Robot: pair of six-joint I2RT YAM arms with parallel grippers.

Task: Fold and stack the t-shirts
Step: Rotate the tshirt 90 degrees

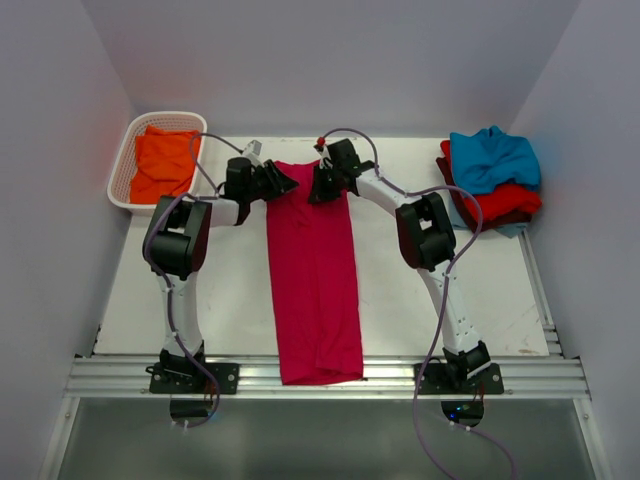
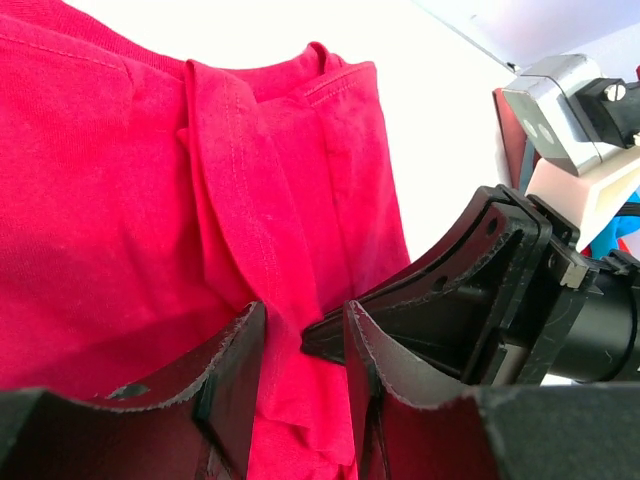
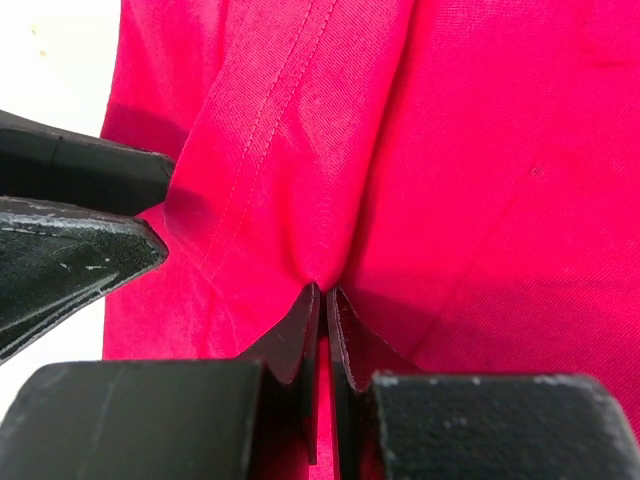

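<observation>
A crimson-pink t-shirt (image 1: 315, 280) lies as a long narrow strip down the middle of the table, its near end hanging over the front rail. Both grippers are at its far end. My right gripper (image 1: 320, 188) is shut on a pinched fold of the crimson cloth (image 3: 400, 150), its jaws nearly touching (image 3: 322, 295). My left gripper (image 1: 287, 181) is on the strip's far left corner; its jaws (image 2: 305, 330) stand apart with a ridge of the crimson cloth (image 2: 120, 200) between them. The right gripper's fingers (image 2: 440, 290) sit just beside it.
A white lattice basket (image 1: 119, 165) at the far left holds an orange t-shirt (image 1: 165, 160). At the far right is a stack with a teal-blue t-shirt (image 1: 490, 158) on a red one (image 1: 508, 202) and a maroon one (image 1: 462, 205). Grey walls close in on both sides.
</observation>
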